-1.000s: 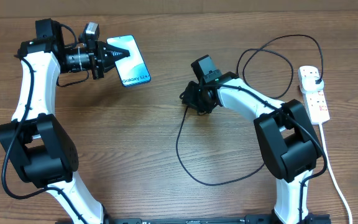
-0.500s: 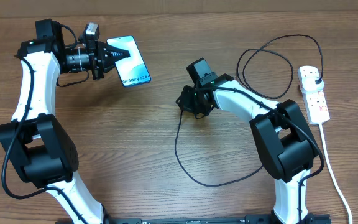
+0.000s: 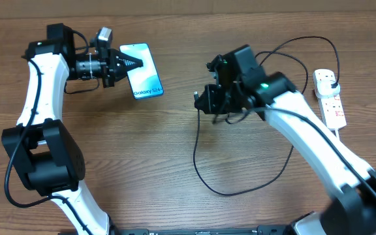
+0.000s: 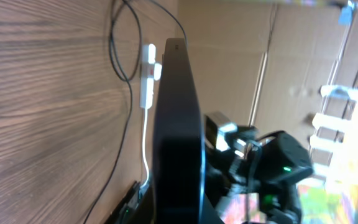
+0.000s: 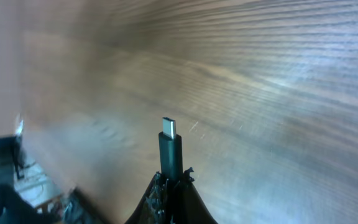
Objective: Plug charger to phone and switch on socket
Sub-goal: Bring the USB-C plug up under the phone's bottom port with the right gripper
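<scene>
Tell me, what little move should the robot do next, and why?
Probably the right gripper should carry the charger toward the phone: its connector tip sticks out free, the left gripper grips the phone, and the two are apart.

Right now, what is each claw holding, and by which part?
Left claw: the phone, by a long edge, away from the Galaxy text. Right claw: the charger, just behind its connector tip.

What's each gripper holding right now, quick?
Left gripper: closed on the slim blue-screened smartphone.
Right gripper: closed on the thin black charger cable, connector tip sticking out.
</scene>
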{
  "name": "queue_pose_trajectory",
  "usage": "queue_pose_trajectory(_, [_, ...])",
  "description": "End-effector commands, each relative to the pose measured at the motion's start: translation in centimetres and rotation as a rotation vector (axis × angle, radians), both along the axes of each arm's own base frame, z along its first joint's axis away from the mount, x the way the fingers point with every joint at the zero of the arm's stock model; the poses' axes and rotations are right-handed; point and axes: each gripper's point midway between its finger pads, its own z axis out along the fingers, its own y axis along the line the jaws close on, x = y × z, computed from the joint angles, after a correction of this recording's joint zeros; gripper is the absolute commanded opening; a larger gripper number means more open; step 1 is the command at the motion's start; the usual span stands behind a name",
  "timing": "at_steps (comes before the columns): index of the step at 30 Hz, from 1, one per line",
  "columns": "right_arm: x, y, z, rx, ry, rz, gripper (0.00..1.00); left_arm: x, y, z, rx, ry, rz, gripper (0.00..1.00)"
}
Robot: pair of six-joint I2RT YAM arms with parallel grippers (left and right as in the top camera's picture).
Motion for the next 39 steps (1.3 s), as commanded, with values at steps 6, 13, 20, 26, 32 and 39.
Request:
queue_pose_trajectory(6, [-5.5, 0.3, 6.8, 0.126, -0.086, 0.161, 0.04, -1.1, -2.3, 3.5, -0.129, -0.199, -0.087, 0.04])
queue_pose_trajectory(13, [-8.3, 3.2, 7.7, 0.205, -0.019, 0.225, 0.04, -1.9, -4.5, 4.7, -0.2, -0.223, -0.142, 0.04])
queue_pose_trajectory(20, [-8.2, 4.6, 8.4, 0.252, 0.018, 0.169, 0.04, -1.9, -5.1, 4.7, -0.204, -0.198, -0.154, 0.04])
queue_pose_trajectory(26, [-6.7, 4.9, 9.0, 0.273, 0.019, 0.068, 0.04, -1.5, -5.1, 4.8, -0.208, -0.161, -0.152, 0.04])
queue_pose_trajectory(32, [-5.8, 5.3, 9.6, 0.303, 0.008, 0.032, 0.04, -0.3, -5.0, 5.9, -0.209, -0.149, -0.153, 0.04])
queue_pose_trajectory(39, [-5.2, 5.9, 8.0, 0.289, 0.049, 0.033, 0.04, 0.4, -5.8, 7.8, -0.205, -0.187, -0.177, 0.04])
